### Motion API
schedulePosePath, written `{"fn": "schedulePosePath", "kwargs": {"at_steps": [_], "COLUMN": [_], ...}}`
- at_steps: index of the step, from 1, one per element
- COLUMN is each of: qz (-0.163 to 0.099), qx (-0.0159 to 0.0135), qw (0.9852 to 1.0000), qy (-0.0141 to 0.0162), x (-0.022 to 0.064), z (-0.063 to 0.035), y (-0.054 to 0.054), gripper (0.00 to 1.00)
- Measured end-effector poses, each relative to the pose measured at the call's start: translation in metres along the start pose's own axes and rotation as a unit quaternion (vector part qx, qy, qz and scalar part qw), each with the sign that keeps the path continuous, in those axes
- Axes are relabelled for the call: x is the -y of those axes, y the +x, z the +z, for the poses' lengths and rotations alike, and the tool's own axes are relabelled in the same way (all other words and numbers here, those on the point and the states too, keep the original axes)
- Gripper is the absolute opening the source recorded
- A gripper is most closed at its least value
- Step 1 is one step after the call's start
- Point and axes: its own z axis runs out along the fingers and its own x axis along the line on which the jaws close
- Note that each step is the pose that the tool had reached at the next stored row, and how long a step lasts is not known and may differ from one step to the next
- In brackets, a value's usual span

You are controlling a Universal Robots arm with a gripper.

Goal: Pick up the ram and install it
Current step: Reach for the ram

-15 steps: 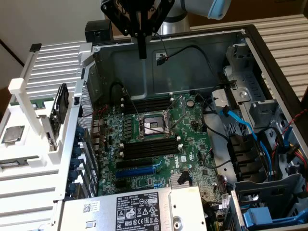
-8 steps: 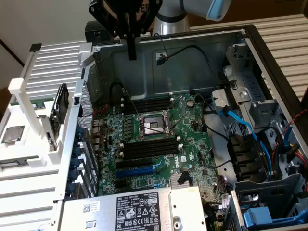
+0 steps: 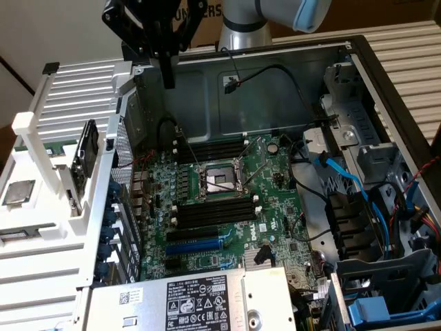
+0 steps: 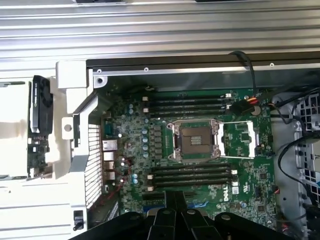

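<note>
The gripper hangs over the open computer case, its black fingers close together above the motherboard. The empty CPU socket sits mid-board in its metal frame, with a bank of long black slots on one side and a second bank on the other, the side nearer the gripper. A blue slot lies just beyond that second bank. Outside the case's perforated wall, a white rack holds an upright green board with a black cover
</note>
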Motion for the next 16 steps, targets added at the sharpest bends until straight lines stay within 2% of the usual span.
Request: {"fn": "schedulePosePath", "kwargs": {"at_steps": [2, 4, 16], "qz": [0.000, 0.000, 0.000], "qx": [0.0009, 0.0018, 0.0035], "qw": [1.0000, 1.0000, 1.0000], "qy": [-0.0001, -0.0001, -0.0002], "x": [0.0006, 0.0022, 0.0061], "z": [-0.0004, -0.0013, -0.0036], "y": [0.008, 0.029, 0.084], "gripper": [0.10, 0.10, 0.10]}}
